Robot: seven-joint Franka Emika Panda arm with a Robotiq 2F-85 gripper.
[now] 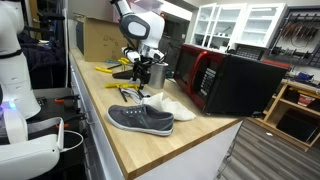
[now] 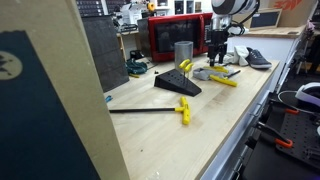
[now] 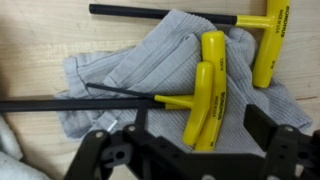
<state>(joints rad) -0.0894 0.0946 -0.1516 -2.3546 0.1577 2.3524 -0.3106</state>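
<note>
In the wrist view, a crumpled grey cloth (image 3: 130, 75) lies on the wooden worktop with several yellow T-handle hex wrenches on it. Two handles (image 3: 205, 90) lie side by side at the middle and a third (image 3: 270, 45) lies at the upper right. My gripper (image 3: 185, 132) is open and empty, hovering just above the pair of handles, with one finger on each side of them. In both exterior views the gripper (image 1: 140, 68) (image 2: 216, 52) points down over the cloth (image 2: 205, 72).
A grey shoe (image 1: 140, 118) and a white cloth (image 1: 172, 106) lie near the worktop's front. A red and black microwave (image 1: 225, 80) stands beside them. A metal cup (image 2: 183, 52), a black wedge (image 2: 175, 85) and another long T-handle wrench (image 2: 150, 110) lie further along.
</note>
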